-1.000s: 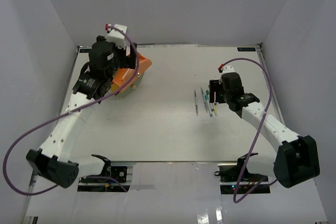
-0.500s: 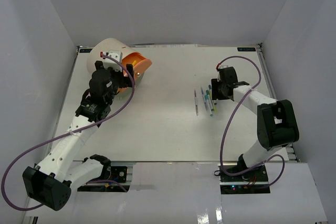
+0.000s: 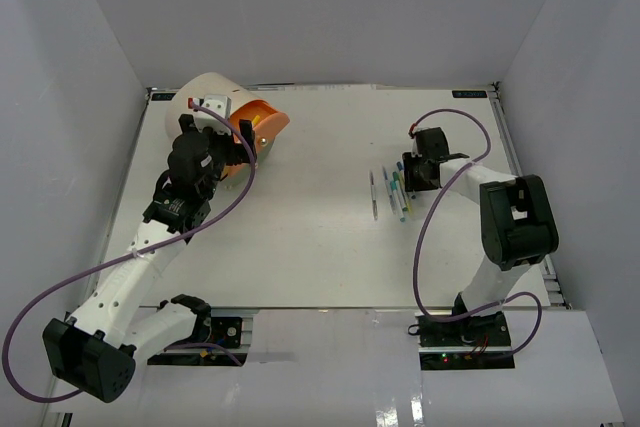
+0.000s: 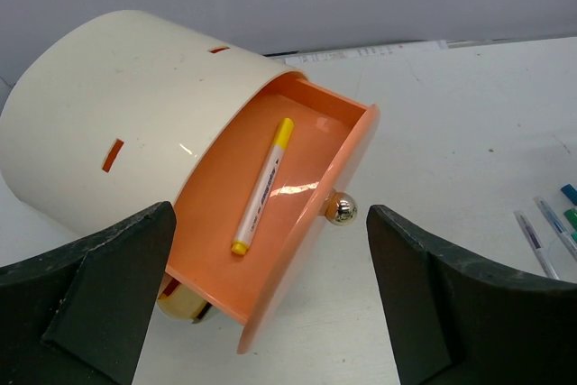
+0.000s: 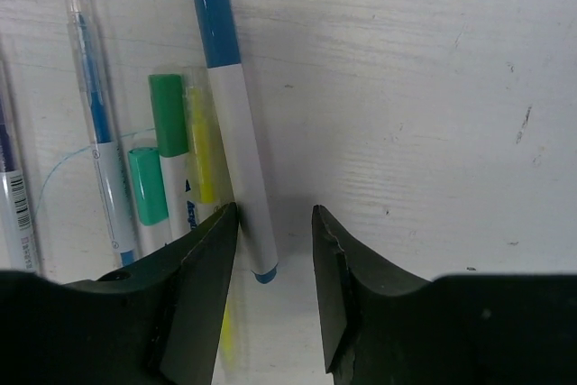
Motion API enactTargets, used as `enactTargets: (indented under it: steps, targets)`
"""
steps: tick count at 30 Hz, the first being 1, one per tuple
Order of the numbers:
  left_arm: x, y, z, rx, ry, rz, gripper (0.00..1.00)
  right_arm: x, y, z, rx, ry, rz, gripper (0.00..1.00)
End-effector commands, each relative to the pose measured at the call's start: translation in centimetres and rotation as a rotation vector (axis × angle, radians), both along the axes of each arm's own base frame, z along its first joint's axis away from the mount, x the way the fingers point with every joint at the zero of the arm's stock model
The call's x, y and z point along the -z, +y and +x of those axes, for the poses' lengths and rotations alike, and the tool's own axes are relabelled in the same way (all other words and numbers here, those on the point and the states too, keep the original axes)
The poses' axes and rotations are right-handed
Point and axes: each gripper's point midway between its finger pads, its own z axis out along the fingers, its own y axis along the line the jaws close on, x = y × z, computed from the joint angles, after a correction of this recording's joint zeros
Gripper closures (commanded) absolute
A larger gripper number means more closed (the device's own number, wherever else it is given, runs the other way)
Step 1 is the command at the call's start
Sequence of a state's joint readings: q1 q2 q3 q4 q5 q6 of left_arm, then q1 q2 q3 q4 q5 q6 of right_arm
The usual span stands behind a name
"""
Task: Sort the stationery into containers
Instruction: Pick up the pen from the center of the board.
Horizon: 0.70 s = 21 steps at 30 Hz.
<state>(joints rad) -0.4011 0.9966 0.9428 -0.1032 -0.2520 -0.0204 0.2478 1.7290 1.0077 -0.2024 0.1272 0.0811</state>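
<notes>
The right claw (image 5: 275, 223) has been lowered and narrowed astride the blue-capped white marker (image 5: 236, 132) at 3 o'clock on the tabletop (image 5: 433, 87), not yet clamped. The left claw (image 4: 270, 214), wide, has been drawn back from the open orange drawer (image 4: 306, 132) at 10 o'clock. Pickup is judged imminent.

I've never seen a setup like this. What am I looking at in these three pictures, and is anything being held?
Two white robot arms stand on a table. One picture looks down from above; the other two come from cameras on each wrist, so the dark shapes are fingers of each arm's tool. The left tool, wide open and empty, faces a cream organizer whose orange drawer is pulled out with a yellow-capped marker inside. On the right lie loose pens; the right tool straddles a blue-capped marker without gripping it yet.
</notes>
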Motion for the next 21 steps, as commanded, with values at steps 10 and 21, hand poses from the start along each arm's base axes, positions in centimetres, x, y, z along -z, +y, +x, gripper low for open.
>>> enactTargets:
  steps: [10, 21]
  targets:
    - [-0.2, -0.6, 0.2, 0.029, -0.001, -0.029, 0.02, 0.3, -0.1, 1.4, 0.003, -0.021, 0.031, 0.64]
    - [-2.1, -3.1, -0.4, 0.142, 0.007, -0.156, 0.02, -3.9, -0.6, 1.3, 0.021, -0.133, 0.042, 0.87]
